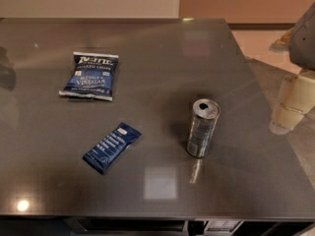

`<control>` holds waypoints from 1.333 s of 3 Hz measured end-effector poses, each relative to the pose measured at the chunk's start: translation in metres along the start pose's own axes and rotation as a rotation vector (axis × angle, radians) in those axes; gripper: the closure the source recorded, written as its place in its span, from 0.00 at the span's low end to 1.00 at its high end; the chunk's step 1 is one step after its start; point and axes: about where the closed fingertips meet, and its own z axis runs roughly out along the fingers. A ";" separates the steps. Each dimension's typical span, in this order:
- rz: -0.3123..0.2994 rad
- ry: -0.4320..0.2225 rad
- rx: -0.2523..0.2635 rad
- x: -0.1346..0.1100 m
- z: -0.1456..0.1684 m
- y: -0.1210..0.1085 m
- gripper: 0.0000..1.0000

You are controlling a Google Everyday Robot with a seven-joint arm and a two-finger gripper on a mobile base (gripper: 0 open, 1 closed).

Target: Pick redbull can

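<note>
Standing upright on the dark grey table (162,48), the redbull can (202,128) is a little right of the middle of the frame, in the lower half. It is slim and tall, of silver-grey metal, with a bluish-grey pattern on its side. Its top is shiny and has a dark drinking hole. A pale reflection of the can lies on the glossy table surface just below it. Nothing touches the can. To the left of it, well apart, a blue snack bar (111,147) lies flat and slanted. In the upper left of the frame a blue chip bag (90,76) with white letters lies flat too. The gripper (290,104) is at the right edge of the frame, cream-coloured under a grey part, to the right of the can and apart from it. It is open.
</note>
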 end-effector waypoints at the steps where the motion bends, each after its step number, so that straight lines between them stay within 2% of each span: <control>1: 0.000 0.000 0.000 0.000 0.000 0.000 0.00; 2: -0.013 -0.012 0.004 -0.003 -0.005 -0.007 0.00; 3: -0.057 -0.070 -0.034 -0.028 0.004 -0.014 0.00; 4: -0.107 -0.141 -0.104 -0.058 0.024 -0.006 0.00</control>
